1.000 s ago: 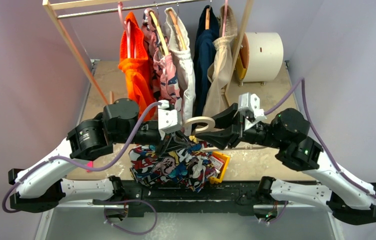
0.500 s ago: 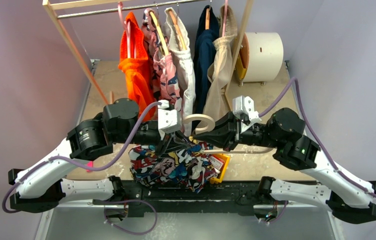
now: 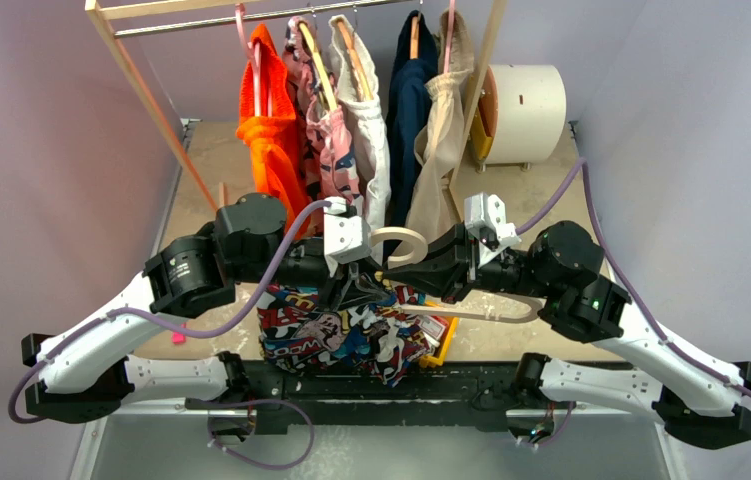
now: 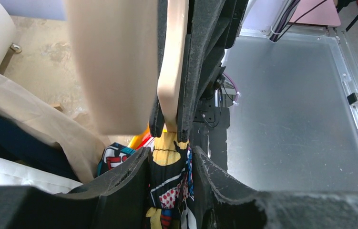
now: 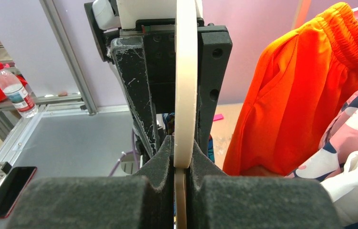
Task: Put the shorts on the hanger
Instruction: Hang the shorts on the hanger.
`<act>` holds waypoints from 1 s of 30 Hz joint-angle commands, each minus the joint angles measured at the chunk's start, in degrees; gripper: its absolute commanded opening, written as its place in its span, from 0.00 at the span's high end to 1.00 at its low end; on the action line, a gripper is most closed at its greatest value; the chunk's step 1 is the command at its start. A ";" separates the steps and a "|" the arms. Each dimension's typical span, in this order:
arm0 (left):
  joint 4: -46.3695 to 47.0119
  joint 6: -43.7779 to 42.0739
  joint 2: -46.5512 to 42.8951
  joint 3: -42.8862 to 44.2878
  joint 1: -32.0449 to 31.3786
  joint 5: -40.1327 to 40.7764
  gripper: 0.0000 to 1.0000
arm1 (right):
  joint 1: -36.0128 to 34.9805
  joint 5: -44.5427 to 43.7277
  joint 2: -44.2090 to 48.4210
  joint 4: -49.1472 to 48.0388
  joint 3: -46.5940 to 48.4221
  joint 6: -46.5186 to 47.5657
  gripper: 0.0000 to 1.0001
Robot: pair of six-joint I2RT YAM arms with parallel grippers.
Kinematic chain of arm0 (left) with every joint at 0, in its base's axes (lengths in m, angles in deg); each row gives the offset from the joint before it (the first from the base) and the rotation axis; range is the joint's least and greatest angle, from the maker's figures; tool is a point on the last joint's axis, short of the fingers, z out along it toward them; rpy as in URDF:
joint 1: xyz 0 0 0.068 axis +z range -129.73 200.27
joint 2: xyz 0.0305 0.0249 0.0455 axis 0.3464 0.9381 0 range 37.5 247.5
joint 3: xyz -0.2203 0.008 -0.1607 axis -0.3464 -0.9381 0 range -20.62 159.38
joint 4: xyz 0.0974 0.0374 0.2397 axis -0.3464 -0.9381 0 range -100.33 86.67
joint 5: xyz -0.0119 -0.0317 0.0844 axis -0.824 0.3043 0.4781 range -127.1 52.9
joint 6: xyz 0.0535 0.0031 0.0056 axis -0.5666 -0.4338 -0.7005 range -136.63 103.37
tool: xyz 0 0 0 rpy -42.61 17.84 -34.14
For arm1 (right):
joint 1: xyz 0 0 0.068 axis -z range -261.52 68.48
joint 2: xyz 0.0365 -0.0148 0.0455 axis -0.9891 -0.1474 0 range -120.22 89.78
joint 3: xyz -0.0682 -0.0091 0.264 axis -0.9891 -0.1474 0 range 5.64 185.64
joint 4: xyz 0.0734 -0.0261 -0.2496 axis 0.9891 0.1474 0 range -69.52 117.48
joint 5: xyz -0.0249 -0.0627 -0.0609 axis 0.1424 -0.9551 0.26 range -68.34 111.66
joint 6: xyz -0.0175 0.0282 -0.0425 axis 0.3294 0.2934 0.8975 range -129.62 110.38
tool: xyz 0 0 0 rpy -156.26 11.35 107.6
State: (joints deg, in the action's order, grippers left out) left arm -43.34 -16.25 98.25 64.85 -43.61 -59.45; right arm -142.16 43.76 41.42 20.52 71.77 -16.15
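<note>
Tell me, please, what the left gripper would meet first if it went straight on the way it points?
Most likely the cream hanger, held in the right gripper just ahead; the gap looks small, though depth is unclear.

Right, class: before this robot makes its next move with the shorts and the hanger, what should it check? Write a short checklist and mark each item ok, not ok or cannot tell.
1. Right tool shut on the hanger: ok, the pale bar is clamped tight in it.
2. Shorts inside the left tool: ok, the printed cloth fills the gap.
3. Left tool actually pinching the shorts: cannot tell.
4. Shorts draped over the hanger's crossbar: cannot tell, the cloth is bunched under both tools in the top view.
5. Yellow object clear of the shorts: not ok, it lies against them.
</note>
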 commanded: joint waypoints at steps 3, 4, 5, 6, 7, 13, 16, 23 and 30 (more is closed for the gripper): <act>2.46 -0.94 0.15 0.79 -0.02 -1.57 0.66 | 0.08 0.11 0.64 -7.22 0.59 -1.05 1.00; 2.28 -1.05 0.16 0.77 0.02 -1.74 0.67 | 0.08 0.11 0.72 -7.39 0.51 -1.18 1.00; 2.18 -1.08 0.13 0.66 -0.01 -1.76 0.69 | 0.09 0.10 0.77 -7.57 0.35 -1.27 1.00; 2.18 -1.12 0.13 0.66 -0.02 -1.80 0.70 | 0.09 0.10 0.72 -7.68 0.21 -1.29 1.00; 2.28 -1.09 0.03 0.57 0.02 -1.71 0.70 | 0.07 0.11 0.84 -7.81 0.03 -1.30 1.00; 3.03 -0.56 -0.99 2.26 -0.02 -0.07 0.49 | 0.09 -0.45 1.13 -8.21 -0.71 -1.35 1.00; 2.55 -0.50 -2.00 3.75 -0.02 1.82 0.42 | 0.06 -1.23 1.95 -8.91 -1.51 -1.53 1.00; 0.33 -1.23 -4.37 7.90 -0.02 5.76 0.35 | 0.08 -2.31 3.45 -10.96 -3.59 -2.43 1.00; -6.70 -4.05 -4.15 9.70 -0.02 8.95 0.35 | 0.09 -2.33 4.40 -11.20 -4.27 -2.74 1.00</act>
State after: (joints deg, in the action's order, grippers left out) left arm -46.24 -17.80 93.72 73.07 -43.61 -53.00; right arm -142.16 42.54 44.35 16.19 67.09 -17.96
